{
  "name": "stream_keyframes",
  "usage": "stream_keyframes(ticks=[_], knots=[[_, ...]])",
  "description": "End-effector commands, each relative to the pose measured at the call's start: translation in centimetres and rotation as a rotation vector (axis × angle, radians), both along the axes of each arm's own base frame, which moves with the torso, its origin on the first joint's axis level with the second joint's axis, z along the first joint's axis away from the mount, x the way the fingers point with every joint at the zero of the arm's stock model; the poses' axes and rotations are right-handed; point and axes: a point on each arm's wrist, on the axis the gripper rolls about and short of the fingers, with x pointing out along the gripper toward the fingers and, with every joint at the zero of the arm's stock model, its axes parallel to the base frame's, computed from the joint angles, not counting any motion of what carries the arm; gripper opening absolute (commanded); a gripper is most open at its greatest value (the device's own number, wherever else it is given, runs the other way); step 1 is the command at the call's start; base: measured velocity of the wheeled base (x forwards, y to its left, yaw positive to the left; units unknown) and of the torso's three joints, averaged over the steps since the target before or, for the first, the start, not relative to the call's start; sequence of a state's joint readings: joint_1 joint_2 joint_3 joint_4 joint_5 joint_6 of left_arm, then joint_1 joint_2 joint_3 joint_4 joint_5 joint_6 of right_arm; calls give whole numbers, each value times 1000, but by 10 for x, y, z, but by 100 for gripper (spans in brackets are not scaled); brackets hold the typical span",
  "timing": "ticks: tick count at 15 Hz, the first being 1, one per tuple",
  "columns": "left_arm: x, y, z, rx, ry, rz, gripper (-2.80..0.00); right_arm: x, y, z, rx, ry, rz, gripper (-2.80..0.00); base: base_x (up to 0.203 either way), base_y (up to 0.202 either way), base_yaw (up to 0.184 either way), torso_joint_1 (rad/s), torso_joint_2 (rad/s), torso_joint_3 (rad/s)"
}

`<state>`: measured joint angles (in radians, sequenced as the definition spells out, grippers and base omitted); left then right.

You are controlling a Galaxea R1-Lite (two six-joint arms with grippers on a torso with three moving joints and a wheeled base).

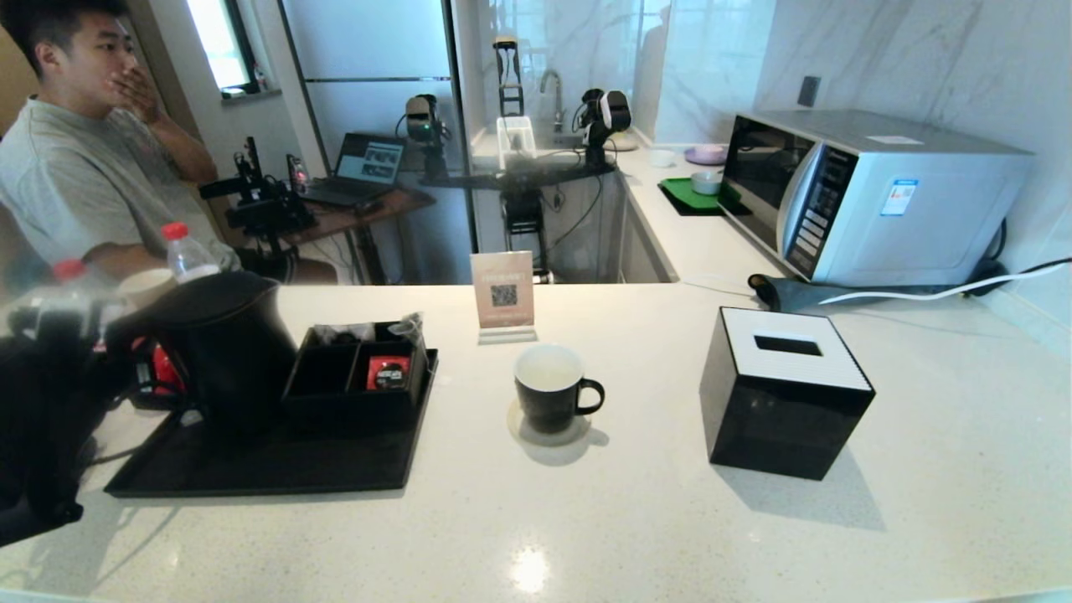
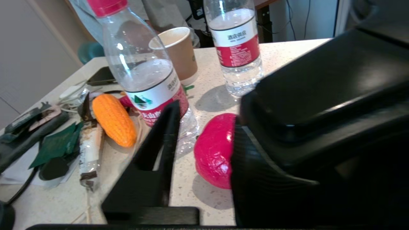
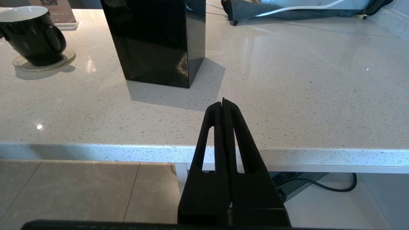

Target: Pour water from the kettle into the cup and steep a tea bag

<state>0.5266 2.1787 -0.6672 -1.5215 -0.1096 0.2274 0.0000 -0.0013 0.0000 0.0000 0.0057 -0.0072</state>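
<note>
Left claw (image 2: 204, 140) sits at the kettle (image 1: 219, 347) on the far-left tray (image 1: 251, 469), grip impossible to judge, apparently lining up a lift toward the cup (image 1: 551, 389) mid-surface, while the right claw (image 3: 223, 105) idles pinched together, empty, off the near edge.

Kettle (image 1: 219, 347) on the tray (image 1: 251, 473) at far left, organiser box (image 1: 356, 373) just right of it on the same tray. Cup (image 1: 553, 389) on a coaster (image 1: 548, 431) right of the tray, sign stand (image 1: 503, 295) behind it. Tissue box (image 1: 783, 394) further right, microwave (image 1: 871, 197) behind that. Bottles (image 2: 238, 48) and paper cup (image 2: 179, 52) behind the kettle.
</note>
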Motion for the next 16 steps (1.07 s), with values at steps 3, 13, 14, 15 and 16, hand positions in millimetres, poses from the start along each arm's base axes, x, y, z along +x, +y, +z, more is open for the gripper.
stream_keyframes(ticks=[3,13,14,15,16], knots=[[-1,0,5,26,-40,2,-280,0,0,0,0,1,0,-280,0,0,0,0,0,0],[-1,-4,6,25,-38,-6,-280,0,0,0,0,1,0,-280,0,0,0,0,0,0],[-1,-4,7,25,-41,-6,-280,0,0,0,0,1,0,-280,0,0,0,0,0,0],[-2,-4,8,24,-46,-6,-280,0,0,0,0,1,0,-280,0,0,0,0,0,0],[-2,-5,11,24,-53,-6,-280,0,0,0,0,1,0,-280,0,0,0,0,0,0]])
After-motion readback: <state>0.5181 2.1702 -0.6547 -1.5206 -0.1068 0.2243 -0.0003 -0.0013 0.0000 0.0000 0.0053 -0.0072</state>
